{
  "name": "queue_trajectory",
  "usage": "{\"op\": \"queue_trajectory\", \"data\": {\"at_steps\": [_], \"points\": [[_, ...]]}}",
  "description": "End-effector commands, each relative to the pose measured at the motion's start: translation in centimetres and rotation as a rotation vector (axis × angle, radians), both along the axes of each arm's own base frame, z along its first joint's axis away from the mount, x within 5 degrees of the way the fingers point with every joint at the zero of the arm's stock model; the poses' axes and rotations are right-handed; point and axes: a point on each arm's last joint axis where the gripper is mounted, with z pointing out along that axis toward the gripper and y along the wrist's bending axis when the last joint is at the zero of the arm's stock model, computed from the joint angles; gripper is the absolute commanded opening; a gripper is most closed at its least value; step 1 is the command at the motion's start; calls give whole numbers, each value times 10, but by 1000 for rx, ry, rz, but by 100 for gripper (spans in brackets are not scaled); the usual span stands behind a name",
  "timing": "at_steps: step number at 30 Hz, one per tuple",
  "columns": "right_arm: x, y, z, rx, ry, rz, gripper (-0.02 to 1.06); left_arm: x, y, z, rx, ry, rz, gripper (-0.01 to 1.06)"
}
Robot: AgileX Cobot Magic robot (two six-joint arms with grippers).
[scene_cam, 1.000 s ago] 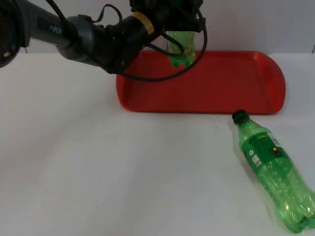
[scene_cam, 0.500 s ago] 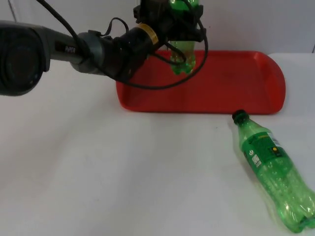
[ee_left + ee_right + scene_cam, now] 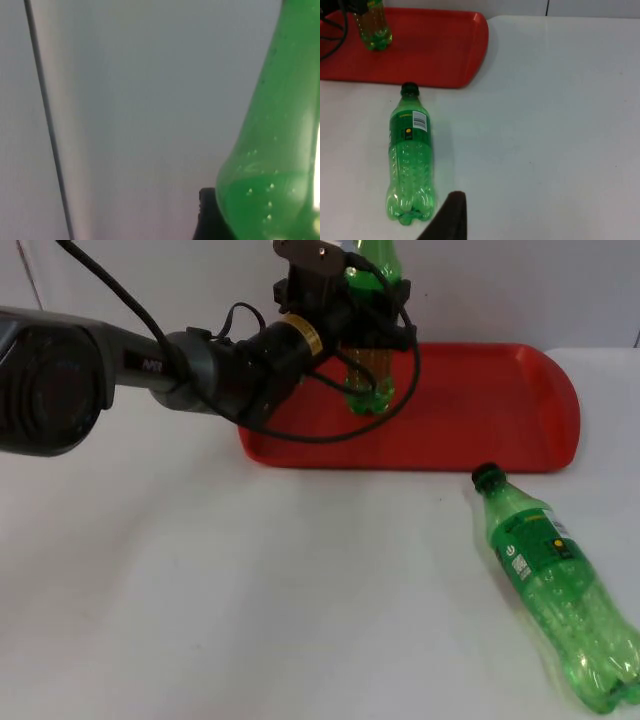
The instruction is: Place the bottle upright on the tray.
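Left pincer (image 3: 372,302) clamped around an upright green bottle (image 3: 368,370), base down over the left-centre part of the red tray (image 3: 480,410); contact between base and tray floor impossible to tell. Green plastic of the held bottle (image 3: 272,165) pressed against a black fingertip (image 3: 207,215) in the left wrist view. Second green bottle (image 3: 560,590) lying flat on the white table (image 3: 250,600), cap toward the tray, near right. Right arm waiting above it, fingertip (image 3: 447,220) just beside the lying bottle's base; pincer opening impossible to tell.

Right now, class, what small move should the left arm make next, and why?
Probably open the left gripper and lift away: the held bottle stands upright with its base on or just above the red tray. A second bottle lies on the table.
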Motion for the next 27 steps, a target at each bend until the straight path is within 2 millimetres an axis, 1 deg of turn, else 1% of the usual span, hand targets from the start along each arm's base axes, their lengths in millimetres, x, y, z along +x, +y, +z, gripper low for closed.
{"op": "queue_trajectory", "data": {"at_steps": [1,3,4,5,6,7,11,12,14,15,18,27], "points": [[0,0,-2,1,0,-2,105,0,-3,7,-20,-13,-7,2],[0,0,-2,1,0,-2,105,0,-3,7,-20,-13,-7,8],[0,0,-2,1,0,-2,105,0,-3,7,-20,-13,-7,13],[0,0,-2,1,0,-2,105,0,-3,7,-20,-13,-7,13],[0,0,-2,1,0,-2,105,0,-3,7,-20,-13,-7,22],[0,0,-2,1,0,-2,105,0,-3,7,-20,-13,-7,24],[0,0,-2,1,0,-2,105,0,-3,6,-15,-9,-5,49],[0,0,-2,1,0,-2,105,0,-3,6,-15,-9,-5,49],[0,0,-2,1,0,-2,105,0,-3,6,-15,-9,-5,60],[0,0,-2,1,0,-2,105,0,-3,6,-15,-9,-5,63],[0,0,-2,1,0,-2,105,0,-3,6,-17,-8,-4,66],[0,0,-2,1,0,-2,105,-1,-3,7,-24,-22,-11,66]]}}
